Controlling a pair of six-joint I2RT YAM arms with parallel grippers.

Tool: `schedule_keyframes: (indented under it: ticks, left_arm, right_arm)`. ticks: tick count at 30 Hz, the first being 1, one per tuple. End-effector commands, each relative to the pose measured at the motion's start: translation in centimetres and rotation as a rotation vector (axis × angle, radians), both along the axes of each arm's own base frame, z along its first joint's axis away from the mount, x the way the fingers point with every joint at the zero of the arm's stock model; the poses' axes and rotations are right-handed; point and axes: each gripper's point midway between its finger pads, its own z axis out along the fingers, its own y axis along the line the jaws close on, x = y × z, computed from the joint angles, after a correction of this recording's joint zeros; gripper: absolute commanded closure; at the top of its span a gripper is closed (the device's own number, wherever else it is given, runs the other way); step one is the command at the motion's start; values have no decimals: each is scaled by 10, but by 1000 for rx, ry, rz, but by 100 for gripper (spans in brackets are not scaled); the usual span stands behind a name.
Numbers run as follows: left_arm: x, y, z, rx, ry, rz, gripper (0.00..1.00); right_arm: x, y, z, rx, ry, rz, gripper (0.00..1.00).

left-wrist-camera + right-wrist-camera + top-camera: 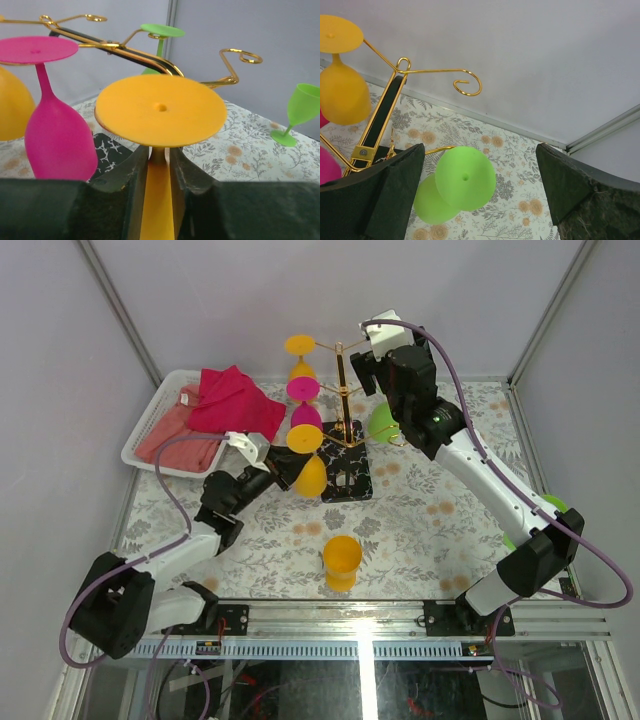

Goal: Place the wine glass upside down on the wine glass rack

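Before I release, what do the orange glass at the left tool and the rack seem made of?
Orange wine glass: opaque, matte, evenly coloured, dimple in foot; likely moulded plastic. Wine glass rack: thin shiny gold wire, probably plated metal.

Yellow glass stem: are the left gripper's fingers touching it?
Not touching. The left wrist view shows the fingers of the left gripper standing apart on either side of the yellow wine glass stem, just under its foot, with a small gap visible.
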Motion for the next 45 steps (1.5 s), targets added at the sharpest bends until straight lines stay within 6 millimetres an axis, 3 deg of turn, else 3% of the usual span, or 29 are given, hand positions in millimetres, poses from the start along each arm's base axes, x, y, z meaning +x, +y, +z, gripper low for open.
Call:
schedule_keyframes:
  ticks: [1, 6, 11, 14, 18, 25, 29, 33, 35, 40, 45]
  left_arm:
    - [-1, -1, 6, 0, -11, -14, 69]
    - [-10, 7, 4, 32, 14, 1, 28]
    - [-23, 18, -1, 28, 74, 23, 9]
    - [-34, 24, -5, 48, 113, 27, 3]
    - [-46, 31, 6, 91, 123, 31, 0]
    - [-66, 29, 40, 279, 198, -57, 0]
    - [-69, 40, 78, 291, 144, -9, 0]
    - [-54, 51, 137, 173, -17, 111, 0]
    - [-37, 50, 153, 142, -38, 151, 0]
    - [17, 22, 158, 167, 11, 146, 0]
    - [60, 8, 168, 155, 61, 154, 0]
  right_arm:
    - [-2, -8, 26, 44, -68, -25, 1]
    - [0, -8, 25, 44, -67, -30, 1]
    - [4, -6, 18, 33, -50, -37, 1]
    - [4, -14, 28, 54, -30, -90, 1]
    - [5, -33, 5, 20, 113, -174, 1]
    - [16, -84, -7, 218, 221, -225, 1]
    - [17, -122, -30, 216, 303, -315, 1]
    - [-12, -151, -41, 210, 348, -377, 1]
    - [-29, -159, -52, 212, 377, -396, 1]
    - [-70, -172, -80, 242, 447, -429, 1]
    - [-109, -187, -87, 258, 491, -497, 1]
